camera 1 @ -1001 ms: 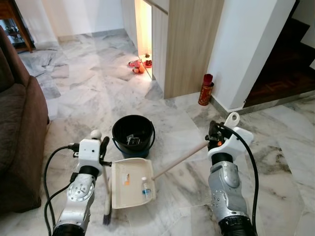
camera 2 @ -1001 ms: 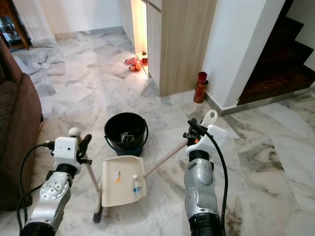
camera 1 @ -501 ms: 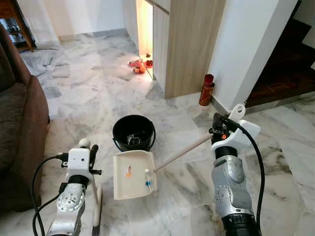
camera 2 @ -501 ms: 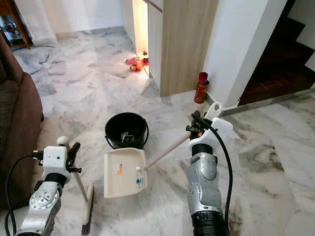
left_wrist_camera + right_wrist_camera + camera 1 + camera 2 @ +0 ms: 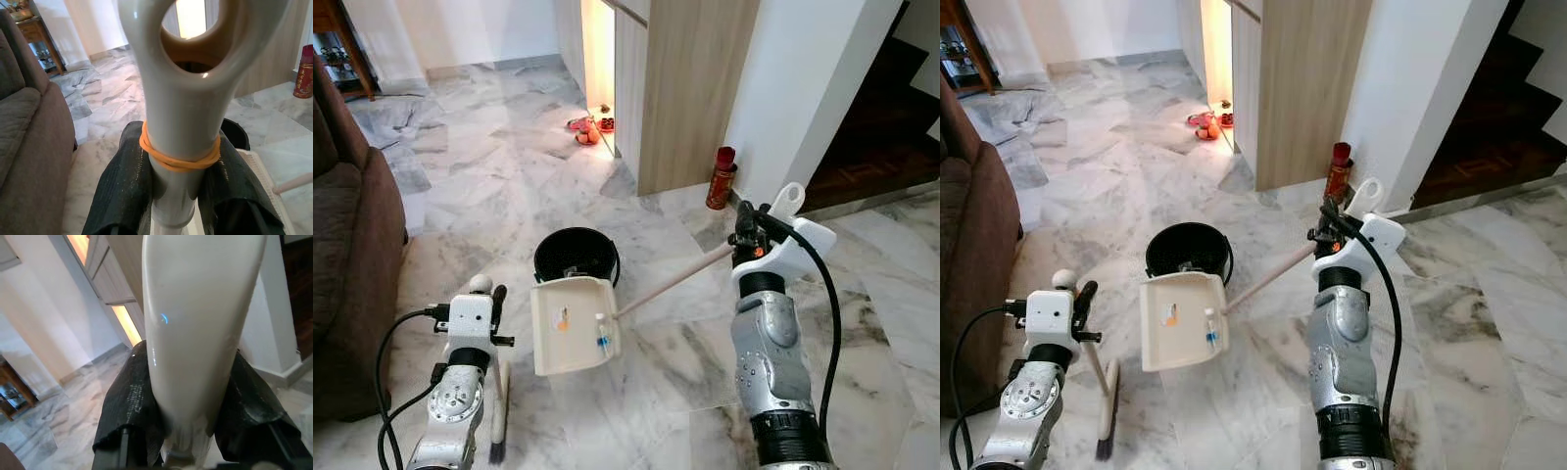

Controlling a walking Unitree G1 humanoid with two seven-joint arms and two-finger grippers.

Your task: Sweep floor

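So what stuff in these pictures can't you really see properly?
- What lies in the black bucket: too small and dark in the eye views, and the dustpan covers its near rim.
- The small bits on the dustpan: too small to name.
- The broom bristles: its head is edge-on in the eye views.
- The orange things by the lit doorway: too far off to identify.
- The stairs: dark, cut by the frame edge.

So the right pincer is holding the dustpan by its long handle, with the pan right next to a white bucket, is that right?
Not quite: the bucket is black, not white, as the left eye view shows. The rest holds: the right pincer is shut on the long handle of the dustpan, and the pan sits right next to that bucket.
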